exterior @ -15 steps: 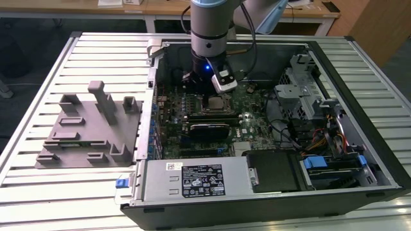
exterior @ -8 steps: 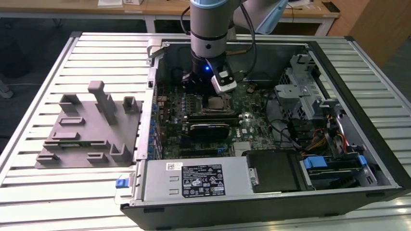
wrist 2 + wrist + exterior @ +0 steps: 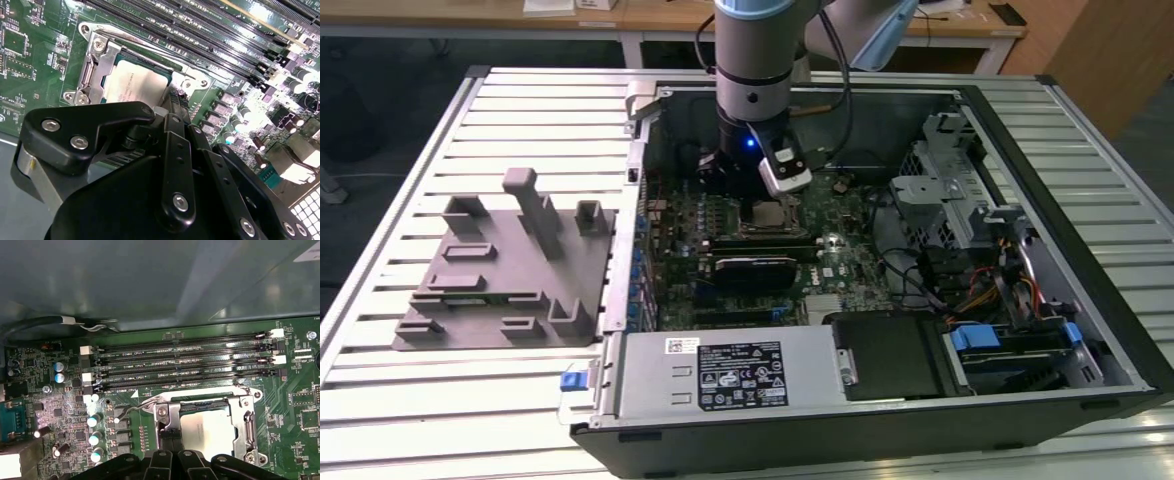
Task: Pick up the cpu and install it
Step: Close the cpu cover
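The pincer (image 3: 170, 436) hangs low inside an open computer case (image 3: 1121, 330), its two black fingers (image 3: 164, 440) pressed together and holding nothing. The chip (image 3: 205, 427) lies flat in the metal socket frame (image 3: 248, 425) on the green circuit board (image 3: 841, 260), silver top up, just beside the pincer's tips. In the second wrist view the closed pincer (image 3: 175, 100) stands at one edge of the chip (image 3: 137, 85), over the side of the socket frame (image 3: 95, 65). Whether the tips touch the frame cannot be told.

Just past the socket from the pincer run four long black memory slots (image 3: 185, 365), side by side. In the exterior view the arm (image 3: 754, 70) comes straight down into the case, with a blue light glowing at its wrist.

The case rests on a slatted metal desk (image 3: 400, 200). Well away from the pincer, outside the case on the exterior view's left, a grey moulded block (image 3: 507, 270) sits on the desk.
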You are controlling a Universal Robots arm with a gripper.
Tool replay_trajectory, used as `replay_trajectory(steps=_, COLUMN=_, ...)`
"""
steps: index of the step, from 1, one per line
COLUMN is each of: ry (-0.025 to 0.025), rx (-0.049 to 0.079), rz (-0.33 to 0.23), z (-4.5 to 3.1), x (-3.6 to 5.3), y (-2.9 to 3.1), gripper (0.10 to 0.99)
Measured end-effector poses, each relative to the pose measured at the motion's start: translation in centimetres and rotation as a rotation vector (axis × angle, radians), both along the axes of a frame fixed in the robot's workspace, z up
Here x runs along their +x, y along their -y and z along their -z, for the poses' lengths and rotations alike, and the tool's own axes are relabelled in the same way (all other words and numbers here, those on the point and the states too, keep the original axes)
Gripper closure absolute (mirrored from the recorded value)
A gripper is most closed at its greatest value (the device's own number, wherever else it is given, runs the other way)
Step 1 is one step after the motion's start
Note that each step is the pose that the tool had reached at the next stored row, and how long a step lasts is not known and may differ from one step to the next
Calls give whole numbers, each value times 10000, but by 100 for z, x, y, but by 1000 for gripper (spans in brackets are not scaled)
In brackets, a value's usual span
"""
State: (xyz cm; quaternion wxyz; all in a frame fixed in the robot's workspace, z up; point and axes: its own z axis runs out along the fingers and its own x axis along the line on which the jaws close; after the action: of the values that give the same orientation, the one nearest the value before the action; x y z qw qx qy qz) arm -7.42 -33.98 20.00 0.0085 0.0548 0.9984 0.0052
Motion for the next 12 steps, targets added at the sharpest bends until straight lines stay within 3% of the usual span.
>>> replay_trajectory(steps=12, ry=0, rx=1, rz=0, z=18, x=0, y=0, gripper=980)
